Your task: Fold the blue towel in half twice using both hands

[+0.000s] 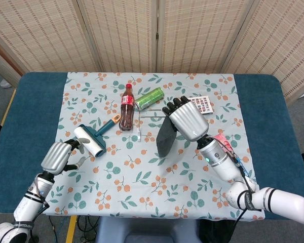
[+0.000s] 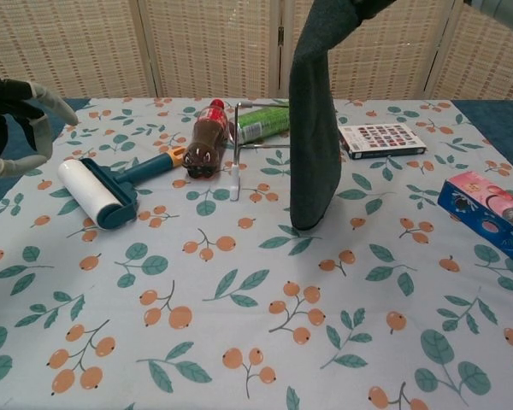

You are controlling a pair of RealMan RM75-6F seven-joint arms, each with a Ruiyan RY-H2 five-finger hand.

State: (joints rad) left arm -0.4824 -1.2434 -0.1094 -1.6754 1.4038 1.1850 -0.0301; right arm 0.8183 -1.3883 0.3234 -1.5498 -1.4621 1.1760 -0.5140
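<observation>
The towel [image 2: 315, 128] looks dark grey-blue and hangs straight down as a narrow strip, its lower end just touching the flowered cloth. From above, the towel [image 1: 165, 137] shows below my right hand [image 1: 185, 119], which grips its top end high over the table. In the chest view that hand is cut off by the top edge. My left hand [image 1: 57, 157] hovers empty at the table's left edge, fingers apart. Its fingers [image 2: 34, 115] show curved at the left border, beside the lint roller.
A lint roller [image 1: 89, 140] lies at the left. A cola bottle [image 1: 126, 106], a green can [image 1: 149, 97] and a wire rack [image 2: 278, 137] sit behind the towel. A swatch card [image 2: 381, 138] and a pink-blue box [image 2: 491, 215] lie to the right.
</observation>
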